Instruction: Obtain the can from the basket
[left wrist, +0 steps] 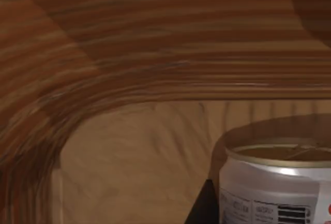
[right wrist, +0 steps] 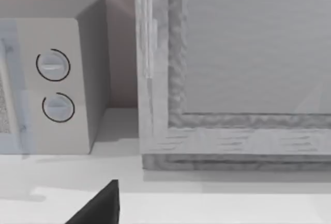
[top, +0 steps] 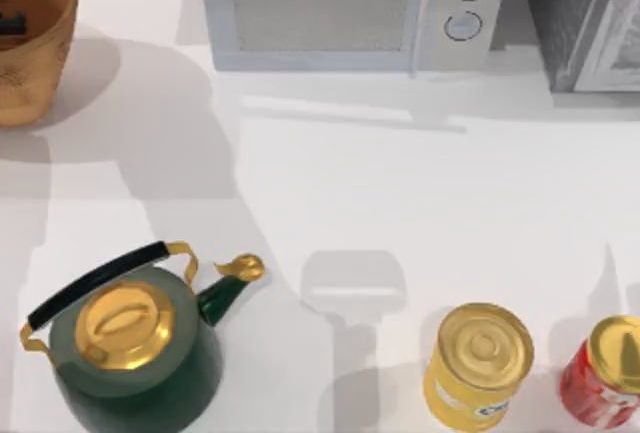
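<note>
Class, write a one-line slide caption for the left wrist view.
Inside the wicker basket: the small gold-topped can stands on the basket floor, close before the left wrist camera.

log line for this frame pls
stage: reach into basket | left gripper: inside basket, beside can | grasp: unconfirmed | right arm: parked facing grey cabinet

No lettering can be read. The can [left wrist: 276, 188] beside the left arm's finger [left wrist: 204, 206] carries a barcode and blurred print; the yellow can [top: 478, 365] bears a small blue-and-white label too blurred to read.
</note>
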